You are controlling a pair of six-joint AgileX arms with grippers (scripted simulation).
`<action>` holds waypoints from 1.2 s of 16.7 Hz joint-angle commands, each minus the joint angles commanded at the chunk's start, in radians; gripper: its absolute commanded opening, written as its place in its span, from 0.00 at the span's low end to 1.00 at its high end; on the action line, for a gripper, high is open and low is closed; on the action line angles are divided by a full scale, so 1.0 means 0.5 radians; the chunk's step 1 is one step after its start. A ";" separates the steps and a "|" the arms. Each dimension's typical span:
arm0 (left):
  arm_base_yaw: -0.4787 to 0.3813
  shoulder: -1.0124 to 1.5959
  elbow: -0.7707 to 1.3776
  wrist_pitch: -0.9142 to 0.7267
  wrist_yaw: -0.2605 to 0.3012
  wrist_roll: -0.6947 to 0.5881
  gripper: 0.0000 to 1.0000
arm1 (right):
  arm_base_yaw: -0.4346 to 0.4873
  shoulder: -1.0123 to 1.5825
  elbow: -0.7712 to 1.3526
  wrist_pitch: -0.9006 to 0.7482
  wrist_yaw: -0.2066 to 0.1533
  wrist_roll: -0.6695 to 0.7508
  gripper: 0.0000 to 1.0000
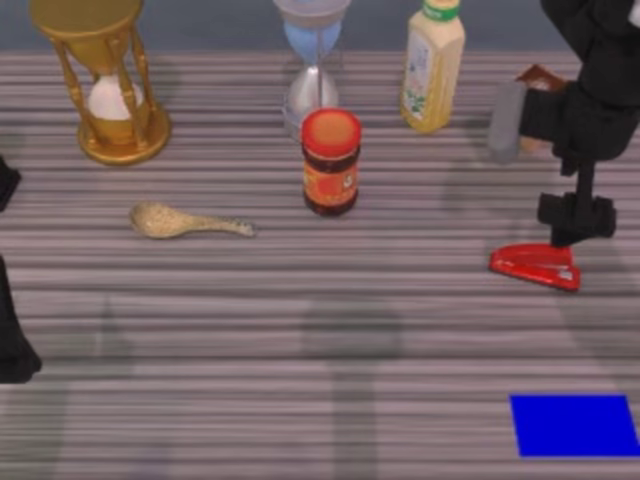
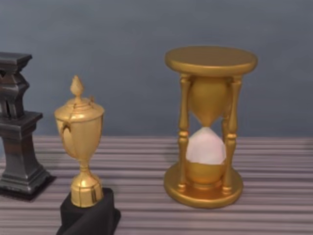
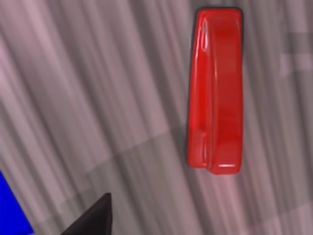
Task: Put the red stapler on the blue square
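Observation:
The red stapler (image 1: 535,265) lies flat on the striped table at the right, and in the right wrist view the red stapler (image 3: 216,93) is seen from above. My right gripper (image 1: 573,232) hovers over its right end, open, with nothing between the fingers. Only one dark fingertip (image 3: 98,218) shows in that wrist view, clear of the stapler. The blue square (image 1: 573,425) lies flat at the front right corner, well nearer the front edge than the stapler; a sliver of the blue square (image 3: 12,208) shows at the wrist view's edge. My left arm (image 1: 14,345) stays parked at the left edge.
A red-lidded jar (image 1: 331,160) stands mid-table, with a spoon (image 1: 185,222) to its left. Along the back stand a gold hourglass (image 1: 108,85), a blue hourglass (image 1: 312,60) and a pale bottle (image 1: 432,65). A gold trophy (image 2: 80,147) shows in the left wrist view.

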 joint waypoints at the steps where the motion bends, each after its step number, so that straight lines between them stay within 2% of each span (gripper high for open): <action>1: 0.000 0.000 0.000 0.000 0.000 0.000 1.00 | 0.004 0.028 0.029 -0.016 -0.001 -0.015 1.00; 8: 0.000 0.000 0.000 0.000 0.000 0.000 1.00 | -0.002 0.044 0.006 0.015 0.000 -0.021 1.00; 15: 0.000 0.000 0.000 0.000 0.000 0.000 1.00 | 0.009 0.222 -0.355 0.574 0.001 -0.013 1.00; 20: 0.000 0.000 0.000 0.000 0.000 0.000 1.00 | 0.011 0.261 -0.424 0.664 0.001 -0.012 1.00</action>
